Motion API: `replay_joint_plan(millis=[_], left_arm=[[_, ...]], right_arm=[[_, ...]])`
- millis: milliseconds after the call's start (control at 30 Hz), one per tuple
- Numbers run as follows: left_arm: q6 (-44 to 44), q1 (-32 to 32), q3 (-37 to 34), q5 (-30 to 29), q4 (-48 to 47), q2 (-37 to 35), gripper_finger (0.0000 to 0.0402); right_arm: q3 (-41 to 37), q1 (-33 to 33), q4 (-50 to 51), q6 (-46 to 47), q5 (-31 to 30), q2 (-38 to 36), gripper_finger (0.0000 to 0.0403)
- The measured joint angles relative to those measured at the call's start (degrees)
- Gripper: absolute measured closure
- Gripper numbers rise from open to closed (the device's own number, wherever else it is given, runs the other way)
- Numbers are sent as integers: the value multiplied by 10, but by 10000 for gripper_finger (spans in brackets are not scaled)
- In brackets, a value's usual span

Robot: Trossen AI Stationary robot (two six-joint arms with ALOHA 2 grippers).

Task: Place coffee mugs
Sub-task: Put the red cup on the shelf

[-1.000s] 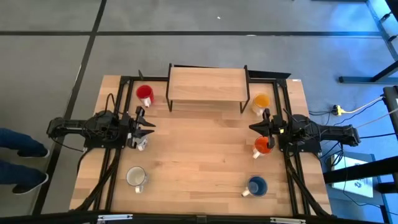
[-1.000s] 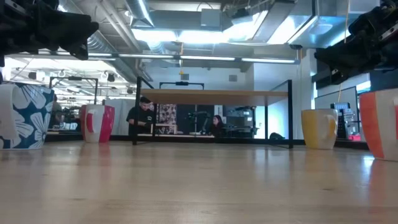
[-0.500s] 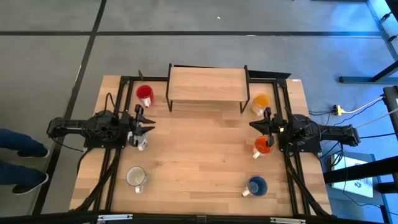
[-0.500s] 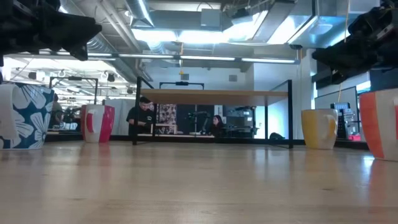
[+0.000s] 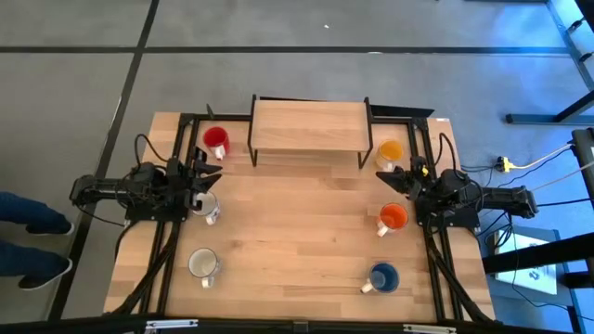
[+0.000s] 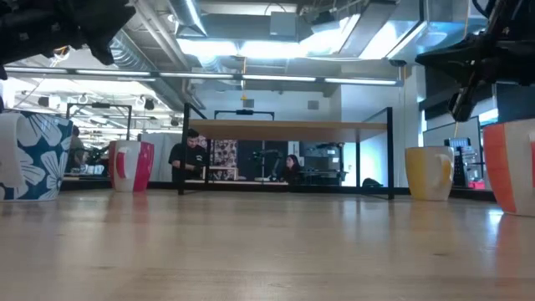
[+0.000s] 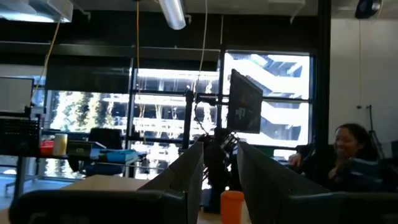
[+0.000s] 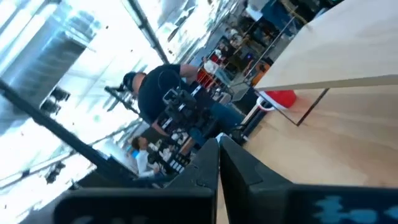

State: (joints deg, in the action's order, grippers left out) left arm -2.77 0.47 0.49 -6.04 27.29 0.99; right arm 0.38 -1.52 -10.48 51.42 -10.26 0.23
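Overhead layout, left to right. Left pincer (image 5: 206,173), fingers slightly spread, empty, hangs between the red mug (image 5: 215,141) and a patterned white mug (image 5: 208,208). Right pincer (image 5: 390,171), nearly pressed together, empty, sits between the yellow-orange mug (image 5: 389,152) and orange-red mug (image 5: 393,217). All stand on the desk (image 5: 297,232).

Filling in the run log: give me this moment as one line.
left gripper: raised near red mug, holding nothing | right gripper: shut, raised beside yellow-orange mug | shelf: no mugs on top
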Motion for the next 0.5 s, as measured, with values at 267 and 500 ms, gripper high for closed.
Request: replay_joint_plan(millis=[267, 500], left_arm=[[-107, 0, 0, -35, 49, 0, 308], [-237, 0, 0, -113, 60, 0, 308]], right_arm=[[0, 0, -21, 33, -83, 0, 397], [0, 0, -19, 7, -102, 0, 398]])
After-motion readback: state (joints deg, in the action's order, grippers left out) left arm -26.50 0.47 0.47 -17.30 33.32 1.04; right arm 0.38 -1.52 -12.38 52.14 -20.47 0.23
